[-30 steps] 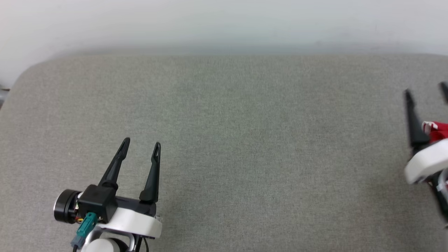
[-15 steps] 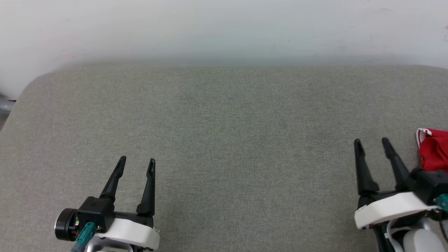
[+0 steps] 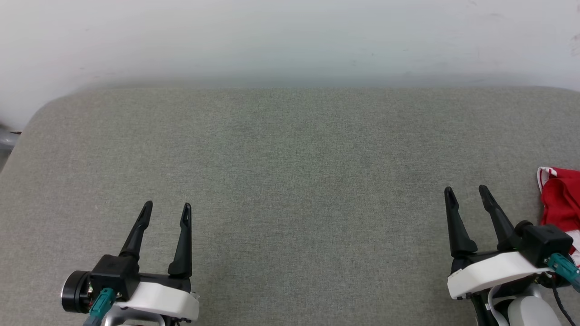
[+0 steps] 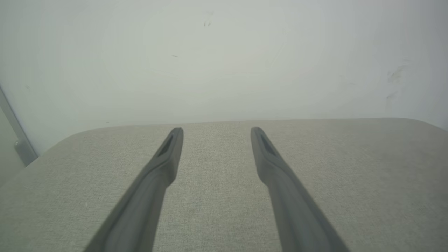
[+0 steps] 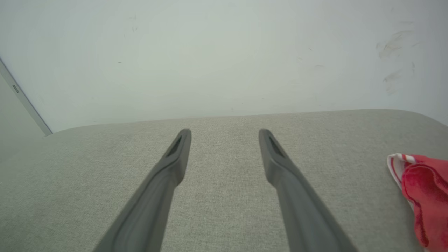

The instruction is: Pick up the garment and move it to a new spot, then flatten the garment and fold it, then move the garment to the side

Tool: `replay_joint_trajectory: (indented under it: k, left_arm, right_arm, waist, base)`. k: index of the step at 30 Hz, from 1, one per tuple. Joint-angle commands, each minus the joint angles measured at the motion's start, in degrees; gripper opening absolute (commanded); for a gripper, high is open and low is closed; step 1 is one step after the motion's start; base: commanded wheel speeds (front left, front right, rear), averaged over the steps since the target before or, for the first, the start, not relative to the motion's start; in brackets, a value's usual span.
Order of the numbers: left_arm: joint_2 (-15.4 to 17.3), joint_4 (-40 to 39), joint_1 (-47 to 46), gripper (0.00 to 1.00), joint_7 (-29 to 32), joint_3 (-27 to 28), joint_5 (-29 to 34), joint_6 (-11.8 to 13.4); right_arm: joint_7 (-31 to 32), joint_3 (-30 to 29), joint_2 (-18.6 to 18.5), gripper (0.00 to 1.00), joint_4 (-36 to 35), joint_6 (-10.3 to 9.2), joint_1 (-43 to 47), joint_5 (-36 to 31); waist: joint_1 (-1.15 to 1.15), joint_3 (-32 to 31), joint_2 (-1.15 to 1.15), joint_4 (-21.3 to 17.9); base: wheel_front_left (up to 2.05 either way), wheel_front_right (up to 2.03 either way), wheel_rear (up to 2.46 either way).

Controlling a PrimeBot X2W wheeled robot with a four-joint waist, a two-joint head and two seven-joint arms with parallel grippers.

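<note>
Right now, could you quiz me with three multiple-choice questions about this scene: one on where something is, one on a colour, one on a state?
1. Where does the shirt lie?
A. on the table, right of the right hand
B. in the table's middle
C. at the table's left end

2. What colour is the shirt mainly?
A. blue
B. red
C. black

3. How are the two hands?
A. both shut
B. one grips the shirt
C. both open and empty

Answers:
1 A: the head view shows it just past the right hand.
2 B: red cloth with white trim.
3 C: the left hand and right hand are each spread, with nothing between.
</note>
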Motion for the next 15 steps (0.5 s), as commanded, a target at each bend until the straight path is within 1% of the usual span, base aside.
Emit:
replay_joint_trajectory:
  k: [1, 3, 12, 13, 15]
  left_arm:
    - [-0.39, -0.3, 0.1, 1.0, -0.14, 0.47, 0.22, 0.31]
    - [-0.58, -0.65, 0.32, 1.0, -0.14, 0.96, 0.3, 0.58]
    - [-1.04, -0.36, 0.87, 1.0, -0.14, 1.82, -0.58, 0.25]
    - [-1.07, -0.37, 0.29, 0.0, 0.0, 1.74, -0.58, 0.32]
    - [-1.21, 0.53, 0.35, 0.0, 0.09, 1.69, -0.71, 0.21]
  right_arm:
    - [-0.38, 0.02, 0.24, 1.0, 0.07, -0.05, -0.9, -0.31]
    - [-0.59, 0.21, 0.28, 1.0, 0.34, -0.05, -1.03, -0.18]
    - [-1.11, 0.88, 0.35, 1.0, 0.99, -0.05, -1.15, 0.45]
    - [-0.9, 0.82, 0.06, 0.0, 0.91, 0.0, -0.67, 0.21]
    - [-0.86, 0.8, 0.06, 0.0, 1.66, 0.01, -0.3, 0.3]
  waist:
    - [0.0, 0.0, 0.0, 0.01]
    - [0.0, -0.01, 0.0, 0.0]
    - [0.0, -0.06, 0.0, -0.32]
    - [0.0, -0.07, 0.0, -0.33]
    - [0.0, -0.08, 0.0, -0.35]
  base:
    - [0.0, 0.0, 0.0]
    - [0.0, 0.0, 0.0]
    - [0.0, 0.0, 0.0]
    - [0.0, 0.0, 0.0]
    - [0.0, 0.0, 0.0]
